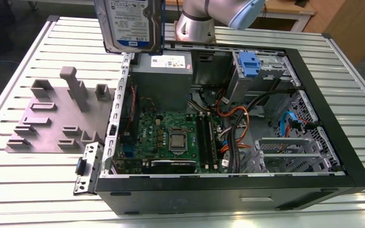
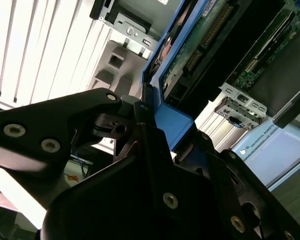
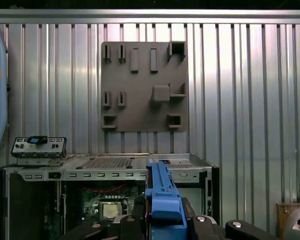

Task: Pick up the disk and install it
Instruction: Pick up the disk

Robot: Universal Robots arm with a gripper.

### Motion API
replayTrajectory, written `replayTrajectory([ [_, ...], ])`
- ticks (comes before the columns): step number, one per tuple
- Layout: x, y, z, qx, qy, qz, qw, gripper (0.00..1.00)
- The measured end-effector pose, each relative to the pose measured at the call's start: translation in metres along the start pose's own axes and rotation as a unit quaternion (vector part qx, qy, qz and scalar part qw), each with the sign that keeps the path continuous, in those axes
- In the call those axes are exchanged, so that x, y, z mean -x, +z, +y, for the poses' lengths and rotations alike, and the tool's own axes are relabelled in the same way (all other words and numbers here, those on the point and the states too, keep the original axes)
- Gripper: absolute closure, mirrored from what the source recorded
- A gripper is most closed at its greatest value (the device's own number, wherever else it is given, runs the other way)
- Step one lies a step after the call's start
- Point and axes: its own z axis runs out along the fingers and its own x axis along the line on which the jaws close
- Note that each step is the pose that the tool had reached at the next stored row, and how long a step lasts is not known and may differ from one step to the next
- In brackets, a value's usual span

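Black pincer (image 3: 162, 214) grips, seemingly tight, the flat silver-grey blue-bracketed disk (image 1: 129, 23) (label showing) above the open black computer case (image 1: 233, 187).

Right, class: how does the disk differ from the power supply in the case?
The disk is up in the air, standing on edge; the power supply sits inside the case. The disk carries a blue-and-white label and blue bracket; the power supply has a white sticker. Both are grey metal boxes.
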Motion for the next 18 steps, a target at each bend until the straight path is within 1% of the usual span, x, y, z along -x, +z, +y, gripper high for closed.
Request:
replayTrajectory([
  [5, 0.0004, 0.0008, -0.0138, 0.0000, 0.000, 0.0000, 1.00000, 0.63],
  [7, 0.0005, 0.0013, -0.0176, 0.0000, 0.000, 0.0000, 1.00000, 0.63],
  [9, 0.0005, 0.0017, -0.0189, 0.0000, 0.000, 0.0000, 1.00000, 0.63],
  [14, 0.0004, 0.0018, -0.0190, 0.0000, 0.000, 0.0000, 1.00000, 0.63],
  [18, -0.0020, 0.0018, -0.0190, 0.0000, 0.000, 0.0000, 1.00000, 0.63],
])
